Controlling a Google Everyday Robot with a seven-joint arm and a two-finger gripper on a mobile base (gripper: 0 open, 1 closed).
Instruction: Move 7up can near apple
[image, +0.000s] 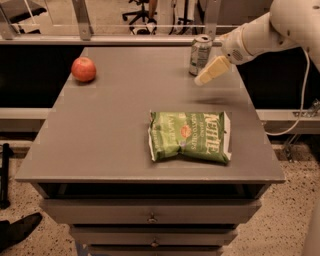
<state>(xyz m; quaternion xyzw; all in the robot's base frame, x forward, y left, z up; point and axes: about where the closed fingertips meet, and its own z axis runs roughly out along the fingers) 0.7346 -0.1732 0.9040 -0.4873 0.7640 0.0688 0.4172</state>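
The 7up can (200, 54) stands upright near the far right edge of the grey table (115, 125). The red apple (83, 69) sits at the far left of the table. My gripper (209, 73), cream-coloured on a white arm that reaches in from the upper right, hangs just in front of and to the right of the can, a little above the table. It holds nothing that I can see.
A green Kettle chip bag (190, 136) lies flat in the front right part of the table. Drawers sit below the table's front edge. A rail and office chairs stand behind the table. A cable hangs at the right.
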